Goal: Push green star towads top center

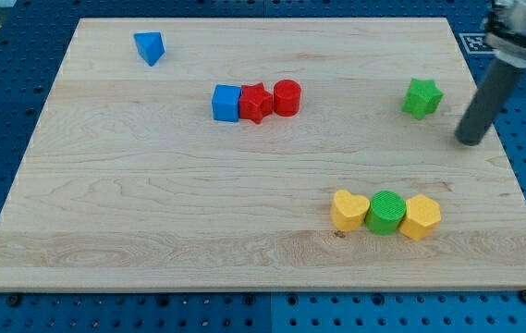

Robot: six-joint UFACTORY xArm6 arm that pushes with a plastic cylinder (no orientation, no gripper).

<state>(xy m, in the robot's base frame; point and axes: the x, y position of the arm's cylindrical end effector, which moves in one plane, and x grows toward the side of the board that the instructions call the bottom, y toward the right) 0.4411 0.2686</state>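
The green star [422, 97] lies on the wooden board [152, 203] at the view's right, in the upper half. My tip [470, 141] rests on the board to the right of the star and a little below it, apart from it. The dark rod rises from the tip toward the view's top right corner.
A blue cube [226, 103], a red star [255, 102] and a red cylinder [287, 97] stand in a touching row near the top centre. A blue triangular block [150, 46] sits at the top left. A yellow heart [348, 211], green cylinder [387, 213] and yellow hexagon [420, 217] form a row at the bottom right.
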